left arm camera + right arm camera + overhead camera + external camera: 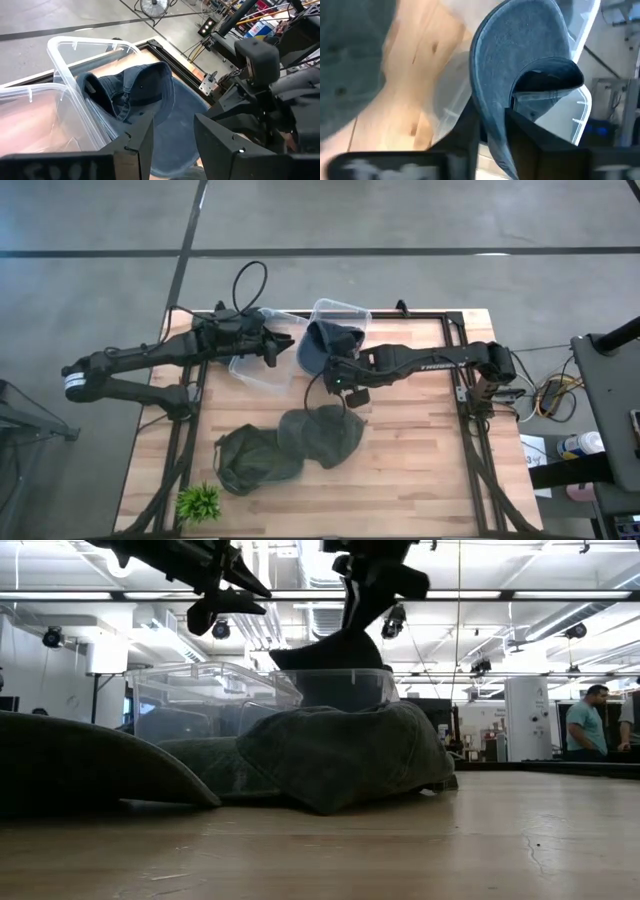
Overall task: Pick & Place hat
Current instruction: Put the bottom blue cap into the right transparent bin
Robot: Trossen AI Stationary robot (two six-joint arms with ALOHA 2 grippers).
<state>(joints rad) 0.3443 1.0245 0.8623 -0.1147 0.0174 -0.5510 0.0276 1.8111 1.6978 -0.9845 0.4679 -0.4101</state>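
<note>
— What sits in the bins at the far edge of the table (420,440)?
— Starting at the left: the left pincer (283,343) hangs spread and empty over the clear bin (262,367), which looks bare inside. Beside it, the blue hat (322,343) droops over the rim of the second clear bin (345,312), brim hanging outside.
— And the right pincer (492,125)?
— Clenched on that hat's brim.
— Anything hard to make out?
— Two green hats (290,445) lie on the nearer boards; in the low view they block most of both bins.
— Room to move?
— Open wood to the right; a small green plant (198,502) sits at the near left corner.
</note>
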